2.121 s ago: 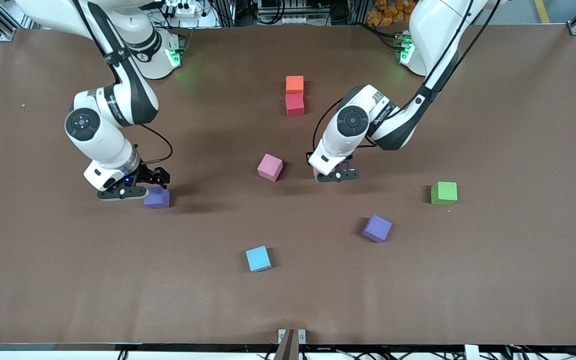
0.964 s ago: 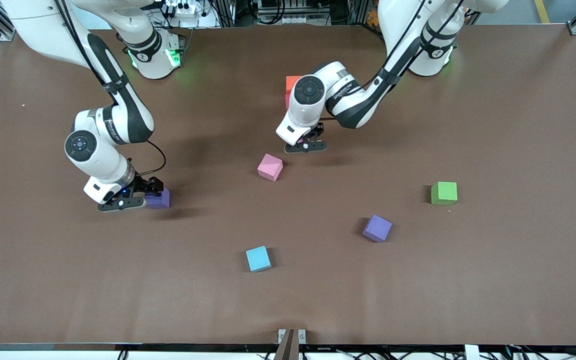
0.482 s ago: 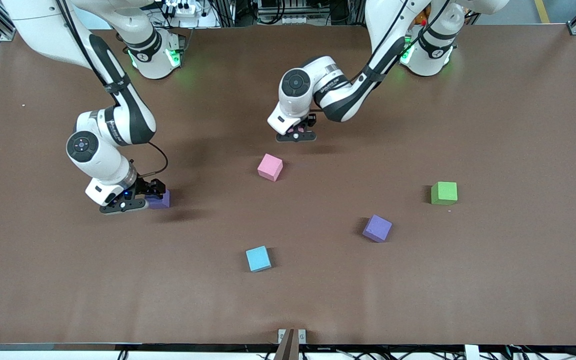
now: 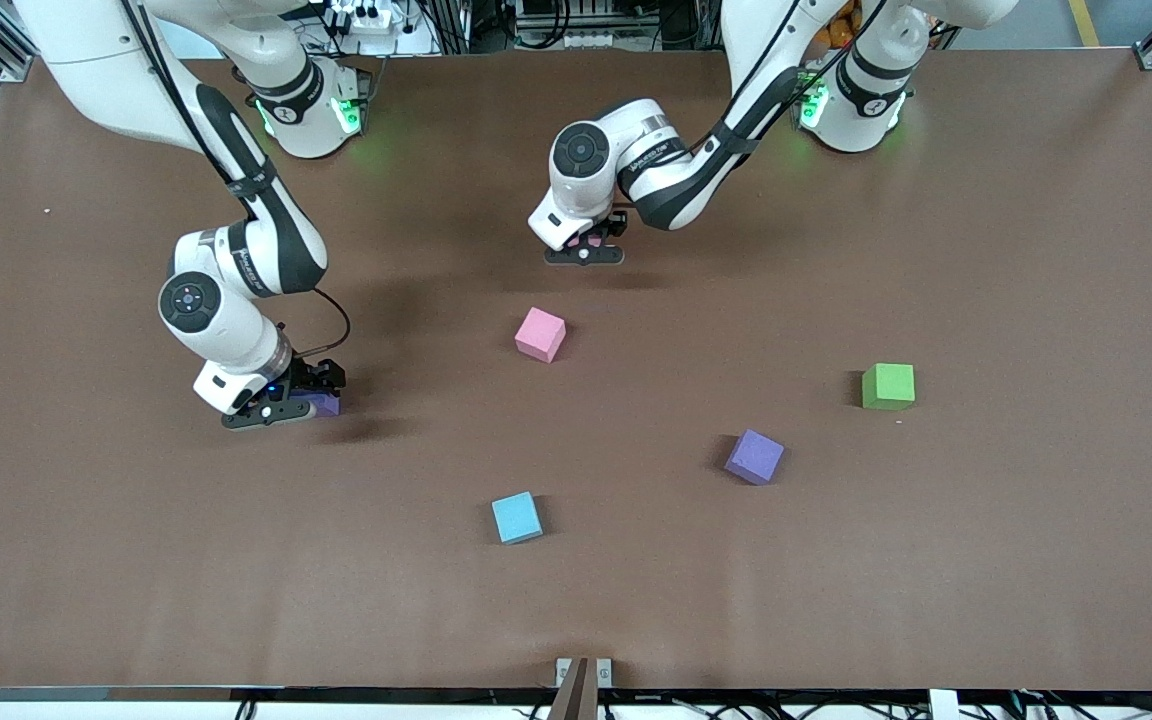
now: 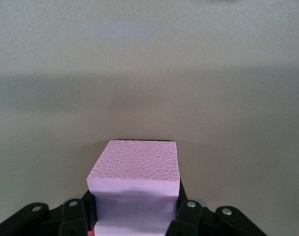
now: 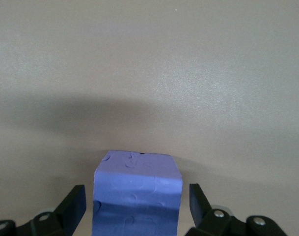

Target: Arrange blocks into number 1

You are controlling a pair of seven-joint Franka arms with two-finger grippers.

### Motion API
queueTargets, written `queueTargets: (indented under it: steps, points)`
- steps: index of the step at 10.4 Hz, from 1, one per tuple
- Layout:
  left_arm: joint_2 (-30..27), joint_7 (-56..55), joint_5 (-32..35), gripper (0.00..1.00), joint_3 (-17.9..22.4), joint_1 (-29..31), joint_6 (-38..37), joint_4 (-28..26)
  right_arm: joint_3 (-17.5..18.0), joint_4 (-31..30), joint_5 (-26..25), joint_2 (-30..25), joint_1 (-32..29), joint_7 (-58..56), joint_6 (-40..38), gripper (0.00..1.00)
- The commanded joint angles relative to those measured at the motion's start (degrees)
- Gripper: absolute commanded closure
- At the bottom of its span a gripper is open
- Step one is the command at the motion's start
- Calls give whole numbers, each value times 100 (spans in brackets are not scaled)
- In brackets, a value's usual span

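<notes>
- Pink foam cube point(image 5: 134, 184), pebbled on top, you see it gripped by the left gripper point(image 4: 586, 252).
- Your right gripper point(image 4: 281, 408) stands open around the purple cube point(image 6: 137, 194), fingers point(image 6: 73, 206) apart from it, on the table point(image 4: 986, 250).
- Another pink cube point(image 4: 540, 333) lies mid-table.

A: How do our arms look? Our left tool point(image 4: 586, 252) is low over the bench's middle, elbow bent, fingers point(image 5: 187, 216) clamped tight on a pink block point(image 5: 136, 189).

B: Yep. Our right tool point(image 4: 281, 408) is down at the bench toward the right arm's end, pointing straight down, fingers point(image 6: 73, 205) straddling a purple block point(image 6: 137, 194) with gaps either side.
</notes>
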Motion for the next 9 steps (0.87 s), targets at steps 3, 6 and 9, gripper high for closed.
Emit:
queueTargets:
  steps: [3, 6, 9]
  points:
    - [-23, -81, -23, 100, -32, 6, -36, -107, -140, 29, 109, 47, 59, 235, 114, 47]
    - [13, -72, -23, 45, -32, 6, -36, -98, -149, -137, 469, -565, 287, 787, 9, 46]
    - [-65, -72, -23, 0, -24, 50, -53, -28, -149, -269, 469, -1050, 419, 1517, -122, 46]
